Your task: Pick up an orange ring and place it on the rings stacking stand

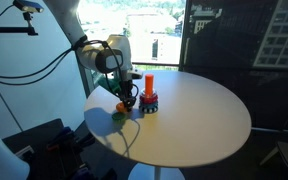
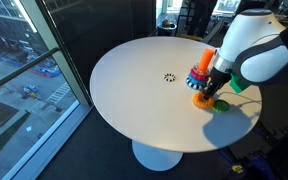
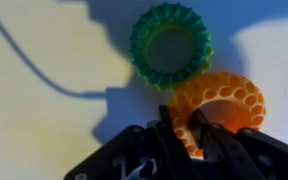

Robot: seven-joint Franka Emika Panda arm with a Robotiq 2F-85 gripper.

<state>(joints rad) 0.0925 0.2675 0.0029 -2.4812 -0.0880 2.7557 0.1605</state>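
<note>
The orange ring [image 3: 224, 103] lies on the white table right beside a green ring [image 3: 171, 45]. My gripper [image 3: 184, 128] is down over it, one finger inside the hole and one outside, pinching its left band. I cannot tell whether the ring is off the table. In both exterior views the gripper [image 1: 126, 98] [image 2: 212, 92] is low over the table with the orange ring [image 1: 121, 105] [image 2: 201, 99] under it. The rings stacking stand [image 1: 149, 95] [image 2: 199, 75], an orange-red peg above stacked rings, stands just beside the gripper.
The round white table [image 1: 204, 110] [image 2: 134, 90] has a small black-and-white ring [image 2: 170, 77] near its middle. The green ring [image 1: 117, 113] [image 2: 222, 106] sits close to the table's rim. A window wall and dark gear on the floor surround the table.
</note>
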